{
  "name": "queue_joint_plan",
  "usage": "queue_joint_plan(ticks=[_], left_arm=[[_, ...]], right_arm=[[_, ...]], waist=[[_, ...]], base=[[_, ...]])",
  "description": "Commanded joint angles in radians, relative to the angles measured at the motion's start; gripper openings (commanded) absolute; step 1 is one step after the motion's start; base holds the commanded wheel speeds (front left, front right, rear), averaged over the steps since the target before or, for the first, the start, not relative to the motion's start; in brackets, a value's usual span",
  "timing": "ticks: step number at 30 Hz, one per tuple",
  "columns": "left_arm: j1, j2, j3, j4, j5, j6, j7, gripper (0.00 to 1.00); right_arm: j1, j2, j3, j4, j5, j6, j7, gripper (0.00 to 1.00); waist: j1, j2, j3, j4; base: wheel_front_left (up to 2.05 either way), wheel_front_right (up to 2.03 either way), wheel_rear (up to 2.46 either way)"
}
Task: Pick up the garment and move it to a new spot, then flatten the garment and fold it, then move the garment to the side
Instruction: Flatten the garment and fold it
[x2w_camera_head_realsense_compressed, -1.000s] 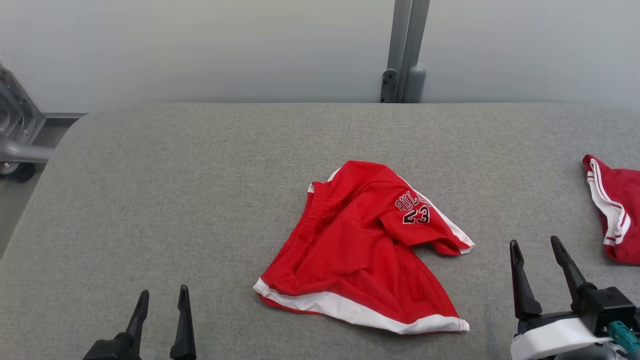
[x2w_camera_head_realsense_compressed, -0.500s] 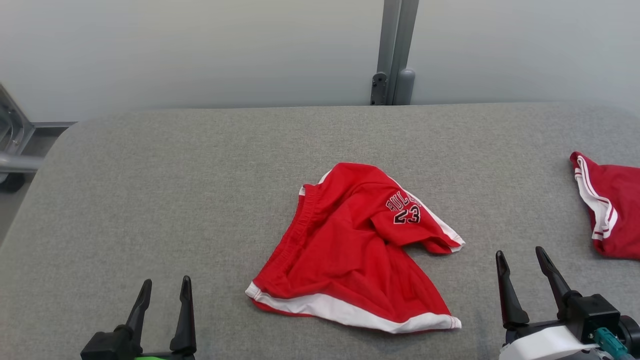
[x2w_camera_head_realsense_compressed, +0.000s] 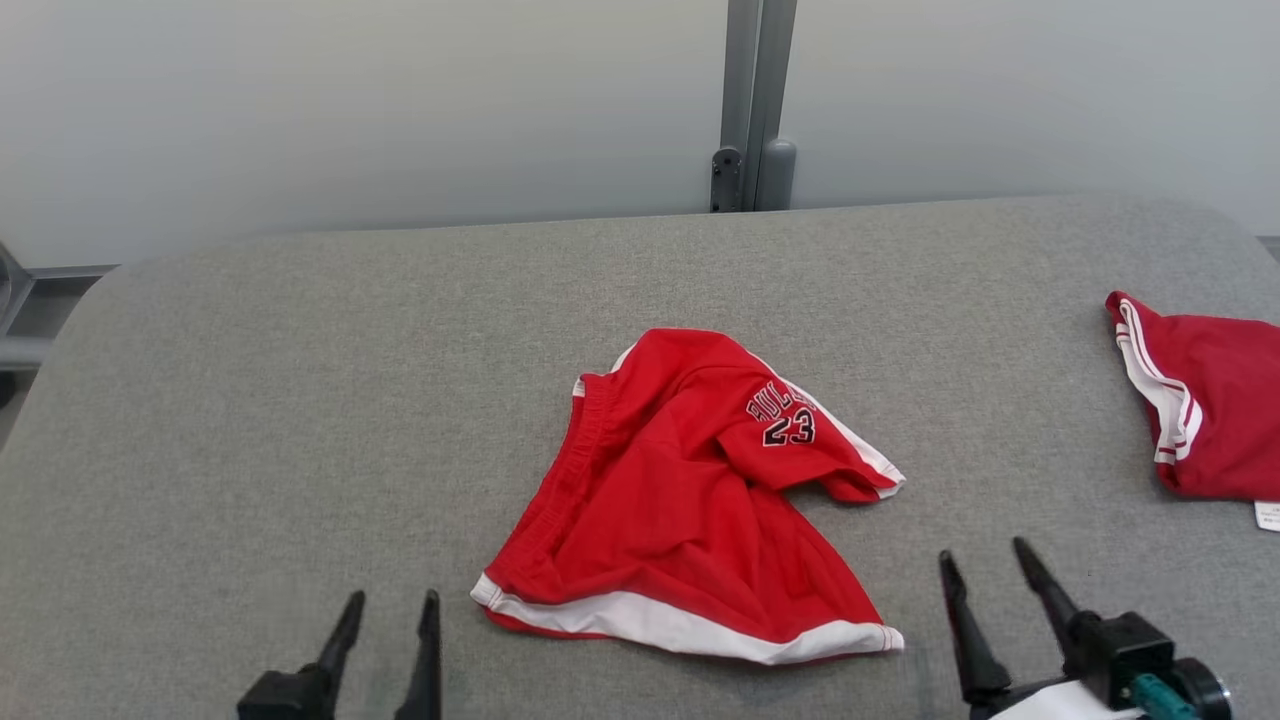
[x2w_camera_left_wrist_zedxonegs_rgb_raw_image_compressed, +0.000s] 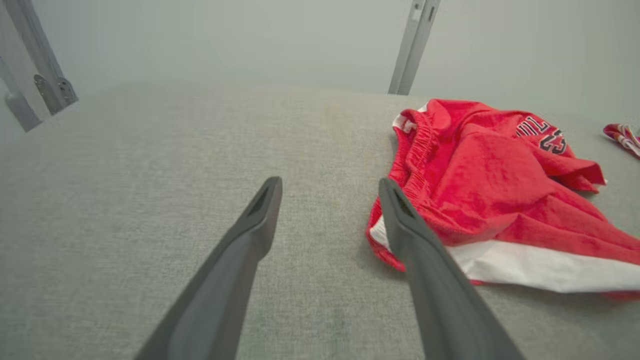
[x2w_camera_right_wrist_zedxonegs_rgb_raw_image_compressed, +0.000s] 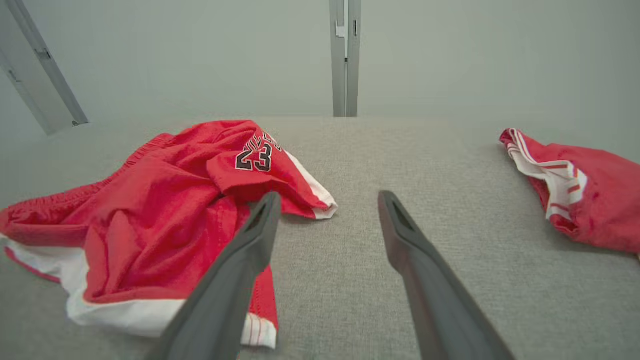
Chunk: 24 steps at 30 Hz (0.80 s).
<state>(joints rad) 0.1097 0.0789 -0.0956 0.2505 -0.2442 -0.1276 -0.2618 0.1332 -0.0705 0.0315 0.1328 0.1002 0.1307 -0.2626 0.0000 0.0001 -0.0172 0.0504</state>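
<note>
Left tool (x2w_camera_head_realsense_compressed: 395, 597), right tool (x2w_camera_head_realsense_compressed: 982, 550): both released, empty. Crumpled red jersey shorts (x2w_camera_head_realsense_compressed: 690, 500), white-hemmed: I log them mid-counter, between the tools, hem running side to side, each corner just beside one tool. Grey fabric counter (x2w_camera_head_realsense_compressed: 300, 400) beneath.

Down from the head onto the grey table (x2w_camera_head_realsense_compressed: 300, 350); low along each wrist's 2 fingers (x2w_camera_left_wrist_zedxonegs_rgb_raw_image_compressed: 235, 265), sharing red basketball shorts (x2w_camera_right_wrist_zedxonegs_rgb_raw_image_compressed: 165, 210) between both pairs.

You're looking at a bare test lab: grey fabric-topped counter (x2w_camera_head_realsense_compressed: 300, 400), blank pale partition (x2w_camera_head_realsense_compressed: 400, 100), metal post (x2w_camera_head_realsense_compressed: 745, 90) at top centre.
</note>
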Motion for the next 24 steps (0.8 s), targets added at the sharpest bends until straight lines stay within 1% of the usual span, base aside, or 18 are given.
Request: queue_joint_plan(ticks=[1,3,5,8,14,19,24], left_arm=[[-0.035,0.018,-0.04,0.021,-0.015,-0.004,0.022,1.0],[-0.059,0.046,-0.094,0.041,-0.026,-0.004,0.059,1.0],[-0.083,0.063,-0.134,0.057,-0.044,-0.004,0.098,1.0],[-0.122,0.086,-0.164,0.065,-0.057,-0.003,0.141,1.0],[-0.145,0.113,-0.207,0.042,-0.097,-0.003,0.199,1.0],[-0.149,0.13,-0.214,0.029,-0.109,-0.003,0.215,1.0],[-0.152,0.136,-0.22,0.03,-0.119,-0.003,0.227,1.0]], right_arm=[[0.004,-0.02,0.039,0.035,0.023,-0.001,0.004,1.0],[-0.015,-0.056,0.113,0.074,0.046,-0.001,0.047,1.0],[-0.038,-0.08,0.191,0.094,0.082,-0.001,0.09,1.0],[-0.056,-0.126,0.253,0.11,0.117,-0.001,0.137,1.0],[-0.063,-0.16,0.292,0.107,0.15,-0.001,0.159,1.0],[-0.074,-0.17,0.318,0.109,0.161,-0.001,0.168,1.0],[-0.091,-0.168,0.338,0.112,0.166,-0.001,0.16,1.0]], waist=[[0.0,-0.0001,0.008,-0.002],[0.0,-0.0001,0.02,-0.002],[0.0,-0.0001,0.04,-0.001],[0.0,-0.0001,0.069,-0.001],[0.0,-0.0001,0.112,-0.012],[0.0,-0.0001,0.139,-0.018],[0.0,-0.0001,0.159,-0.018]], base=[[0.0,0.0,0.0],[0.0,0.0,0.0],[0.0,0.0,0.0],[0.0,0.0,0.0],[0.0,0.0,0.0],[0.0,0.0,0.0],[0.0,0.0,0.0]])
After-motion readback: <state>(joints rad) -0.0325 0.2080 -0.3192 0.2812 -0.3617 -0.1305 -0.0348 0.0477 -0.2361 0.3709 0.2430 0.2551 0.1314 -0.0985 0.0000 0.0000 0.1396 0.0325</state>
